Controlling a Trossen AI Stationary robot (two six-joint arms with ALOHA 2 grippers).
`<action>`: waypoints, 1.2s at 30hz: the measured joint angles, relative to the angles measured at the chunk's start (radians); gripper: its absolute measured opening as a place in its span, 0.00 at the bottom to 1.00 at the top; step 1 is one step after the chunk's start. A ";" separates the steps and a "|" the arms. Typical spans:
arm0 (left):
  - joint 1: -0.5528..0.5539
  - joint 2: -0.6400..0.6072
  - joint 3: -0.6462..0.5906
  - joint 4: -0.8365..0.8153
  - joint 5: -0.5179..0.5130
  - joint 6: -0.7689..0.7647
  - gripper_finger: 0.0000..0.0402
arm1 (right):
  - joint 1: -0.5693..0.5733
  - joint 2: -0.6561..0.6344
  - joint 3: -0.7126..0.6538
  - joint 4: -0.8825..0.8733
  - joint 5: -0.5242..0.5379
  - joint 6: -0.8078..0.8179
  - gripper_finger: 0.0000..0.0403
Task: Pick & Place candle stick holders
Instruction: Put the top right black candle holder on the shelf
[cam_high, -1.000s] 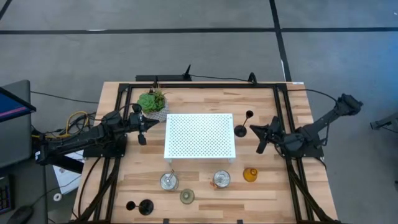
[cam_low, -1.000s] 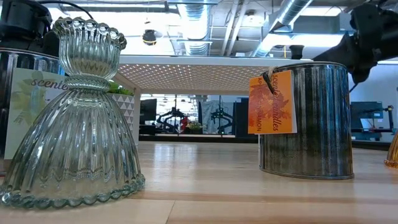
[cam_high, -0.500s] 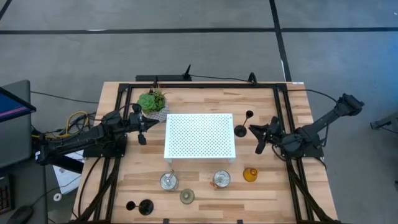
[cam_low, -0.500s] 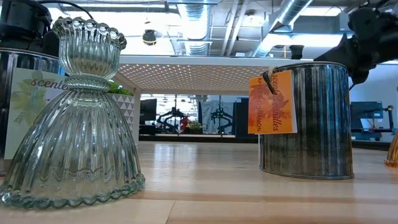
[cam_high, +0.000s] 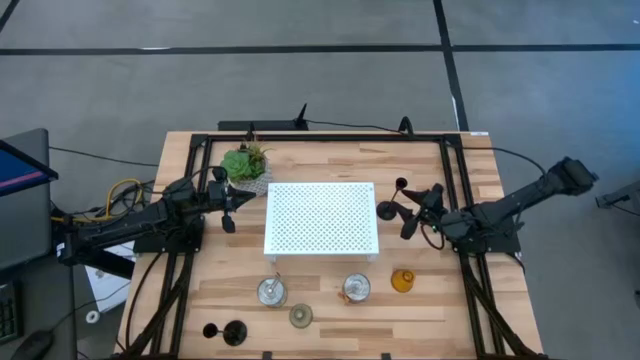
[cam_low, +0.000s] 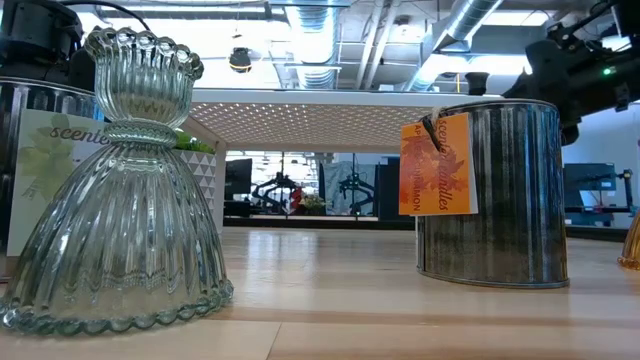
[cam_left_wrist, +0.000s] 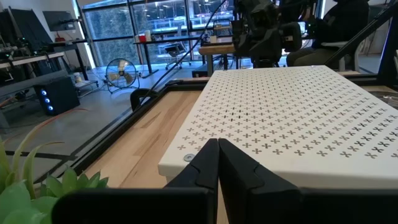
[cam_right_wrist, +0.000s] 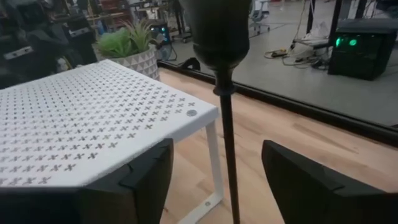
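1. Since a second ago, the right gripper (cam_high: 411, 207) has advanced toward the white perforated platform (cam_high: 320, 219), its arm stretched out longer and lower across the worktop (cam_high: 320, 275).
2. Its fingers (cam_right_wrist: 134, 180) are spread apart, one on each side of the thin stem of a black candle stick holder (cam_right_wrist: 222, 74) without touching it; that holder (cam_high: 390, 208) stands upright just beside the platform's right edge.
3. Left gripper (cam_high: 229, 203) waits just off the platform's left edge, near the potted plant (cam_high: 245, 163), unmoved; its fingers (cam_left_wrist: 211, 168) are pressed together on nothing.
4. In front of the platform stand two silvery glass cups (cam_high: 272, 291) (cam_high: 356, 288), with an amber holder (cam_high: 402, 281) to their right.
5. Nearer the worktop's front edge are a pale green holder (cam_high: 301, 316) and a black candle stick holder (cam_high: 235, 332).
6. In the low view, the ribbed clear glass holder (cam_low: 120, 190) sits close to the camera, and a tagged silvery cup (cam_low: 495, 190) stands to its right.
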 joint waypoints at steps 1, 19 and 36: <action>0.000 0.000 0.000 0.000 0.000 0.000 0.02 | -0.008 0.011 0.000 0.010 -0.002 0.000 0.59; 0.000 0.000 0.000 0.003 0.000 0.000 0.02 | -0.102 0.129 0.000 0.128 -0.003 -0.001 0.27; 0.000 0.000 0.000 0.004 0.000 0.000 0.02 | -0.097 0.127 0.000 0.171 0.004 -0.071 0.02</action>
